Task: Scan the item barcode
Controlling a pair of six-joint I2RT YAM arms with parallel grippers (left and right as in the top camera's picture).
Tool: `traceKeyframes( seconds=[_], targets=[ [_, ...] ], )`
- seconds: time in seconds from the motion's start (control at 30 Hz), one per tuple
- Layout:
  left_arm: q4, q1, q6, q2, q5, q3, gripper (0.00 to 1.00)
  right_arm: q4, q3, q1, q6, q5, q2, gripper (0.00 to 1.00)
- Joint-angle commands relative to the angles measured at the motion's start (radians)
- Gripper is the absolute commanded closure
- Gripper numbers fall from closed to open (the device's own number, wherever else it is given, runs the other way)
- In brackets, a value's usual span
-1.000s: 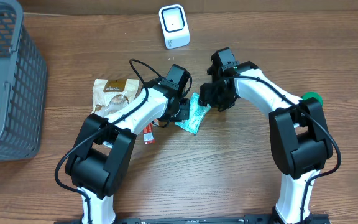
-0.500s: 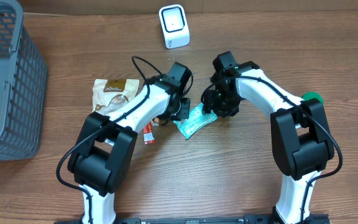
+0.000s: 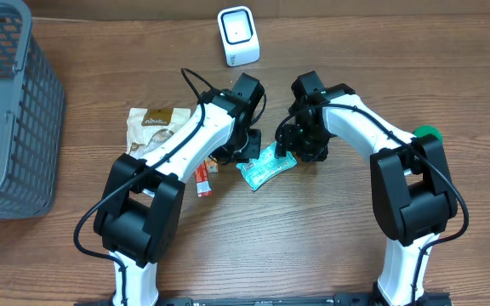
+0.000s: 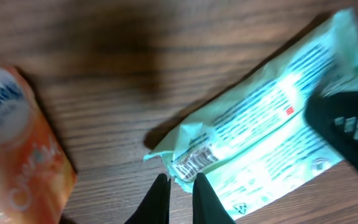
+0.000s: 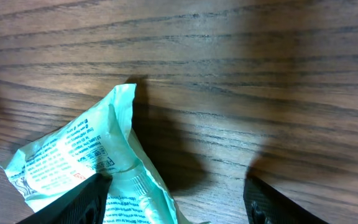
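Two arms meet over a teal packet [image 3: 266,166], which lies on the wooden table [image 3: 313,246] in front of the white scanner [image 3: 238,36], on the robot's side of it and slightly to its right. The left gripper [image 4: 179,182] has its fingers pressed almost together, empty above the crimped corner of the packet just beside the printed barcode [image 4: 194,160]. The right gripper [image 5: 178,182] has its fingers spread wide over the packet's other end, one finger just beside the film, gripping nothing. A brown pouch [image 3: 156,127] and an orange sachet [image 3: 204,180] lie in front of the scanner, to its left. A grey basket [image 3: 7,110] sits far to the scanner's left.
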State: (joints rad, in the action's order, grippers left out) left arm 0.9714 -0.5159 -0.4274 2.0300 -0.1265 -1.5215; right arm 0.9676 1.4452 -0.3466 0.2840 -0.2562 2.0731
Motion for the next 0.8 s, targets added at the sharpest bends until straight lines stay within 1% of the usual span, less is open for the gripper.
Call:
traceKeyframes(
  seconds=[0.0,0.3,0.5,0.6,0.77],
  targets=[
    [-0.028,-0.008,-0.023,0.011,-0.04,0.071,0.92,0.0,-0.018,0.0,-0.001,0.007,-0.016,0.29],
    [-0.124,-0.008,-0.03,0.011,-0.05,0.166,0.9,0.004,-0.019,0.0,-0.001,-0.003,-0.016,0.29],
    [-0.164,-0.008,-0.052,0.011,-0.05,0.186,0.9,0.0,-0.019,0.0,-0.001,-0.035,-0.016,0.31],
    [-0.166,-0.008,-0.052,0.011,-0.05,0.186,0.9,-0.004,-0.02,0.0,-0.001,-0.066,-0.016,0.35],
    [-0.166,-0.008,-0.052,0.011,-0.05,0.186,0.91,-0.061,-0.056,0.0,-0.001,-0.177,-0.016,0.44]
  ],
)
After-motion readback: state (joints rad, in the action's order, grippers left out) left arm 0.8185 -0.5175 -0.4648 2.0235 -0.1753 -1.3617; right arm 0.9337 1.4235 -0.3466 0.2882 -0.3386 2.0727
